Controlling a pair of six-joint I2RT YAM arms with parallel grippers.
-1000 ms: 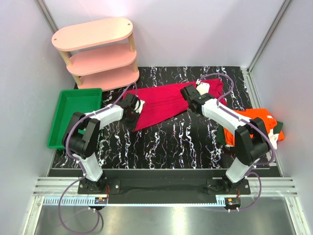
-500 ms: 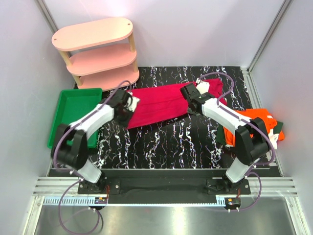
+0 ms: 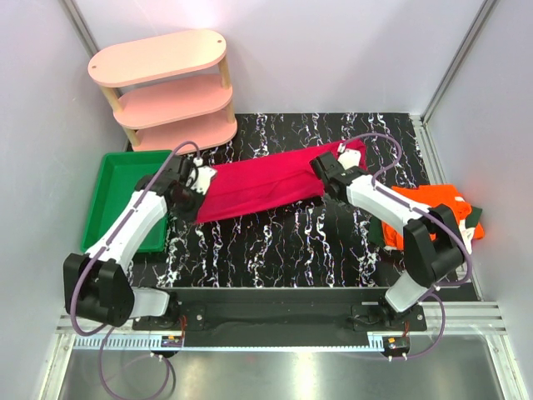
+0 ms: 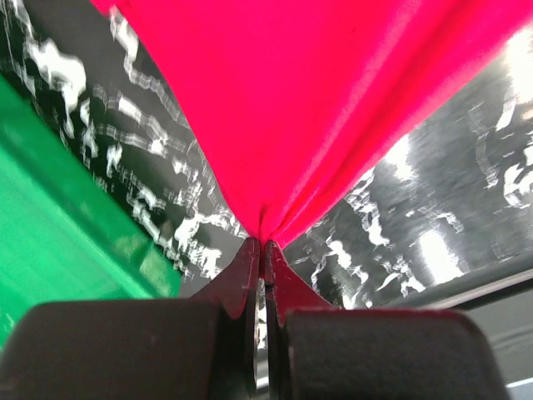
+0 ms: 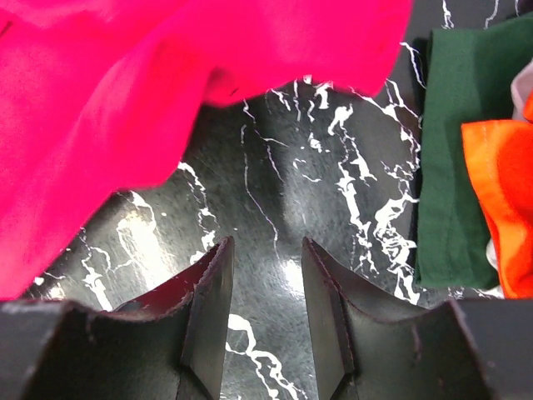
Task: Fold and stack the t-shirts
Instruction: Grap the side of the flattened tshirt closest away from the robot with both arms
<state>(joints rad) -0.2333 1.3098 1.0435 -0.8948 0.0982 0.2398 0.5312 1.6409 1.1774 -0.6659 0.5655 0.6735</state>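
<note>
— So, what has your left gripper (image 4: 264,243) got?
— I see its jaws pinched tight on a gathered corner of the crimson t-shirt (image 3: 258,183). Smooth cloth fans out from the pinch in taut creases, stretched as a long band across the black marbled table (image 3: 291,242).
— And the right gripper (image 5: 262,246)?
— Mine stands partly open with nothing between the fingers. Glossy tabletop lies beneath, and the shirt's rumpled end is just beyond.
— Anything around?
— An orange t-shirt (image 3: 445,200) is heaped on a dark green t-shirt (image 5: 454,125) at the right edge. A green plastic tray (image 3: 121,179) sits beside my left arm, with a rounded pink shelf (image 3: 166,92) behind it.
</note>
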